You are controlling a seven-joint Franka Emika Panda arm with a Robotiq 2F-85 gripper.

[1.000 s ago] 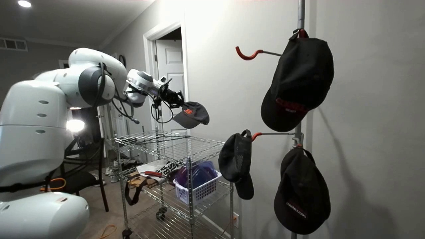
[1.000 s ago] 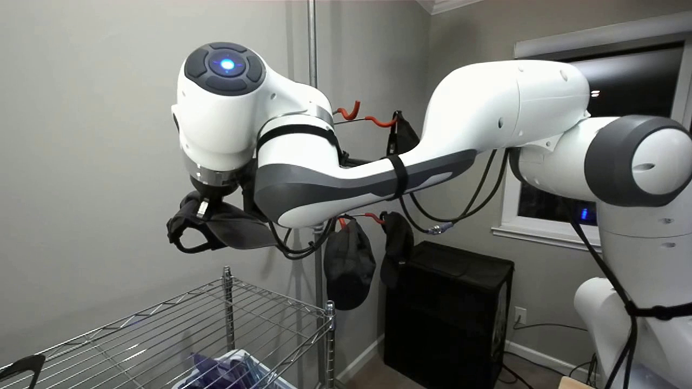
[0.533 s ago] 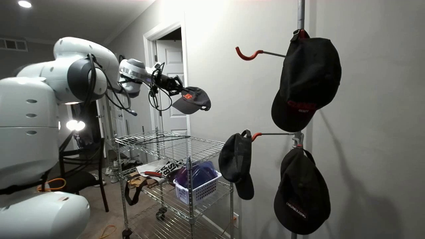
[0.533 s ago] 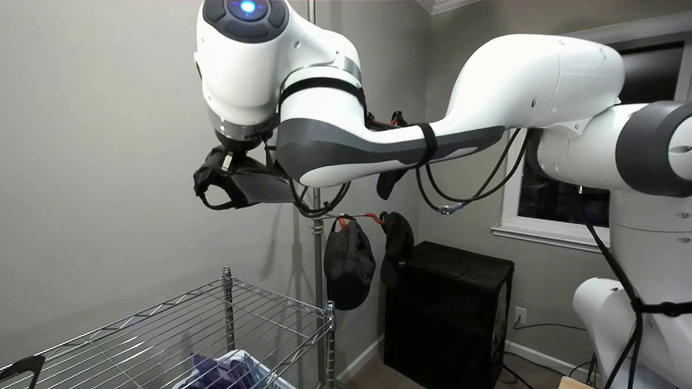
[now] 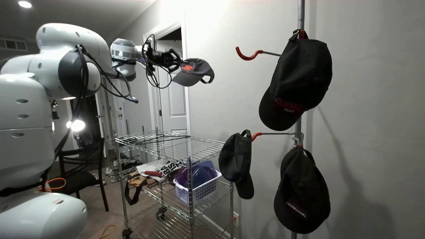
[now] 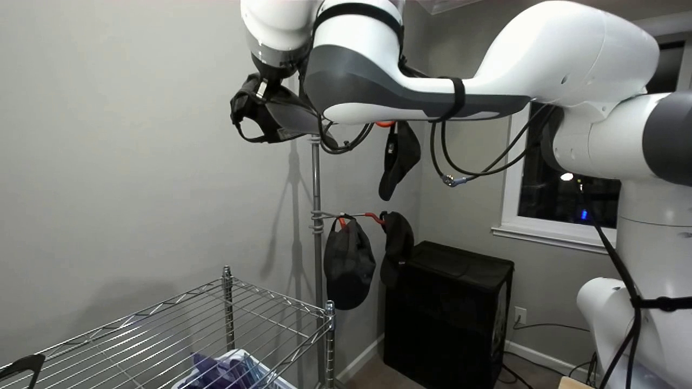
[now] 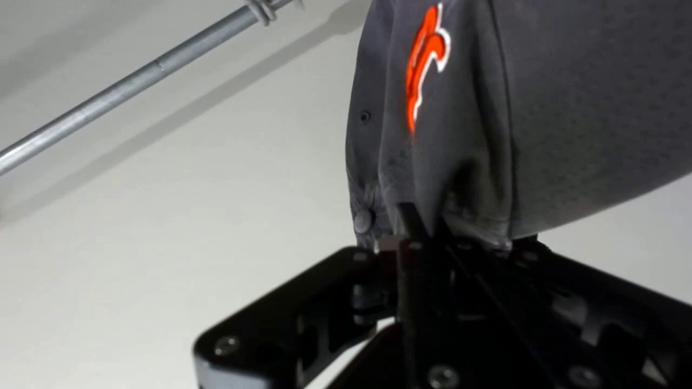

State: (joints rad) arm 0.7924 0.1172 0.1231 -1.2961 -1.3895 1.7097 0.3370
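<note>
Aloft: a gray cap [image 5: 196, 68] is held by the pincer [image 5: 185, 62], clamped on a fold of the crown [image 7: 432, 156] beside the brim [image 7: 594, 119]. Little weight is to be expected, and cloth unlikely to slip; the soft crown may crumple, so the stiffer brim seam is judged the surer hold. Below the pincer, a wire shelf [image 6: 173, 327] is seen; well apart, black caps [image 5: 298, 83] are hung along a pole [image 5: 300, 16].

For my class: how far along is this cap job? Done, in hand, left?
Looks done: three black baseball caps hang from red-tipped hooks. In hand: the gripper is shut on a gray baseball cap in midair. Left, seemingly: that cap is on no hook yet; a red hook beside the top black cap carries none.
</note>
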